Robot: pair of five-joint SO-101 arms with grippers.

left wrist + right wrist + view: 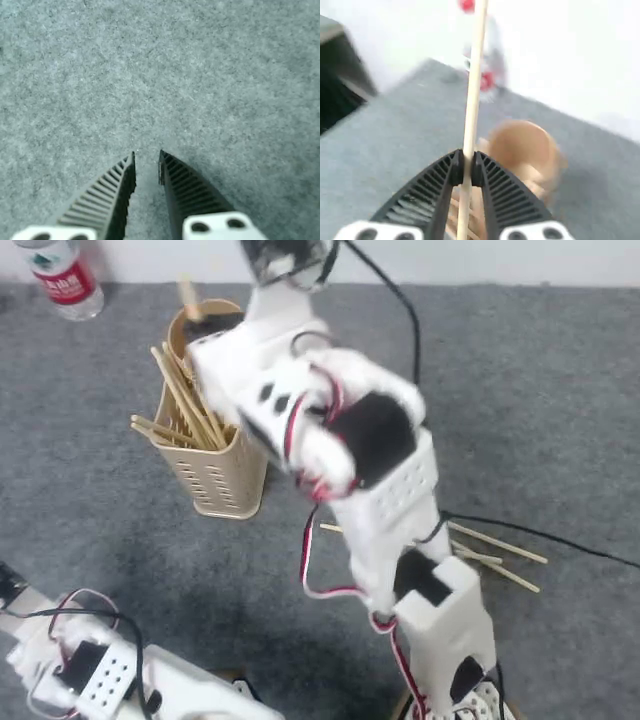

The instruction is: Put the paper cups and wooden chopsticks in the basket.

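So here's where I'm at: my right tool (467, 167) is clamped on a single pale wooden chopstick (475, 75), gripping it low down so most of the stick points away past the fingertips. Beyond it in the right wrist view sits the tan paper cup (525, 147), open mouth facing the camera.

From the high view, the white right arm (380, 490) is stretched out over the beige slotted plastic basket (225, 485). The basket stands upright on the grey felt worktop (560, 390) with a bundle of wooden chopsticks (185, 400) fanning out of it, a few poking sideways over the rim. The paper cup (215, 308) shows at the far side of the basket, though I can't tell whether it's inside or just behind it. A few loose chopsticks (500, 545) lie flat on the felt, on the other side of that arm from the basket.

My left tool (147, 162) has its fingers slightly apart with nothing between them, hovering over bare felt. The left arm (100, 675) sits at the near corner, well apart from the basket.

A clear plastic bottle with a red label (62, 275) stands at the far corner.
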